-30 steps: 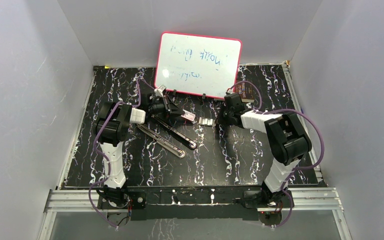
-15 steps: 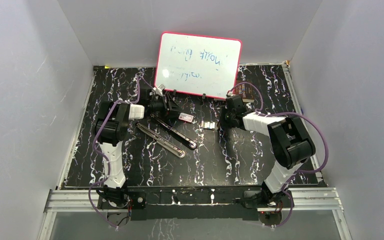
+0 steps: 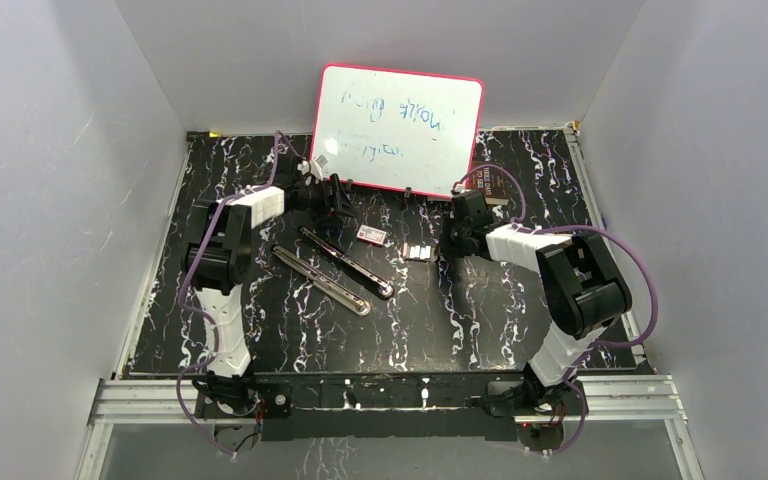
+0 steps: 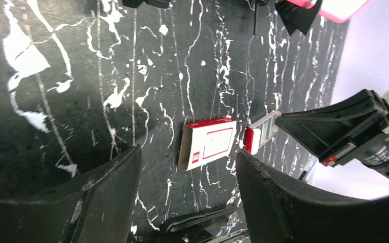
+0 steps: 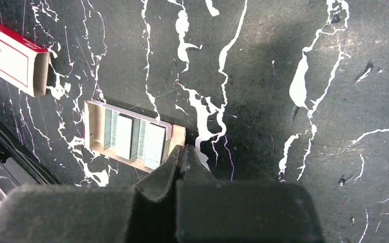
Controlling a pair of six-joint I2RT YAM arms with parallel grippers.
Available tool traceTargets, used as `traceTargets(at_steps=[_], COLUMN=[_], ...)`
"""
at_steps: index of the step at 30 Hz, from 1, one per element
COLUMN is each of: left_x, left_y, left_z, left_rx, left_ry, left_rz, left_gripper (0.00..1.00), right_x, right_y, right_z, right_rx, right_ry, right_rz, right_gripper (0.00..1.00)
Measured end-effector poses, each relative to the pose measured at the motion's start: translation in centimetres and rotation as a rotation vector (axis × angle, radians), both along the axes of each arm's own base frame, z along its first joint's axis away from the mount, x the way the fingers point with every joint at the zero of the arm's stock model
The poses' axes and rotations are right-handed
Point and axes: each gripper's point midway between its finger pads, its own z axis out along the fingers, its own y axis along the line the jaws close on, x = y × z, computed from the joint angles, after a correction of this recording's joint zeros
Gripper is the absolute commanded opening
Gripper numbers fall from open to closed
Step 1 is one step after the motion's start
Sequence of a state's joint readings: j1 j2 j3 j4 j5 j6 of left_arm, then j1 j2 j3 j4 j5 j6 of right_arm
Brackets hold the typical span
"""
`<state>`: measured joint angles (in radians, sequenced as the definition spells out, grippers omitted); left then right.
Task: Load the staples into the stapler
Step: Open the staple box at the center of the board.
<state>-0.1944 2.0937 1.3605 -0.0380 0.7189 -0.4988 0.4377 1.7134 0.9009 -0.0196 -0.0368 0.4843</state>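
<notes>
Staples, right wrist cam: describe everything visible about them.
The staples are several short silvery-grey metal strips, packed side by side in a shallow open cardboard tray, pale with a red edge. The tray lies flat on the black marbled table, apart from the white red-labelled box sleeve. The shut right gripper meets the tray's end flap. Only the tray touches the strips.
</notes>
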Motion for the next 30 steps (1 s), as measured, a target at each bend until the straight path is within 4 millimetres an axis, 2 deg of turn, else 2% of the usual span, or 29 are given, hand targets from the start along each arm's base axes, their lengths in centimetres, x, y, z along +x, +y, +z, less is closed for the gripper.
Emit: traceTargets(at_steps=[5, 9, 14, 22, 30], left_x=[-0.2, -0.3, 0.1, 0.0, -0.3], left_y=[1.5, 2.6, 4.0, 5.4, 5.9], left_z=[0.6, 2.1, 3.6, 3.4, 4.1], left_rx=[0.109, 0.179, 0.26, 0.345, 0.366], left_ry=[-0.03, -0.079, -0.148, -0.174, -0.202], left_rz=[0.0, 0.007, 0.026, 0.04, 0.041], left_gripper=[0.68, 0.68, 0.68, 0.68, 0.68], right_x=[0.0, 0.1, 1.5, 2.3, 4.0], right_y=[0.0, 0.0, -0.1, -0.3, 0.5], right_z=[0.0, 0.1, 0.2, 0.1, 0.2], right_rx=[-0.009, -0.032, -0.093, -0.181, -0.231], right_ry=[-0.008, -0.008, -0.021, -0.027, -0.042], right_rz=[0.025, 0.061, 0.102, 0.23, 0.355], right_gripper=[0.0, 0.0, 0.0, 0.0, 0.01])
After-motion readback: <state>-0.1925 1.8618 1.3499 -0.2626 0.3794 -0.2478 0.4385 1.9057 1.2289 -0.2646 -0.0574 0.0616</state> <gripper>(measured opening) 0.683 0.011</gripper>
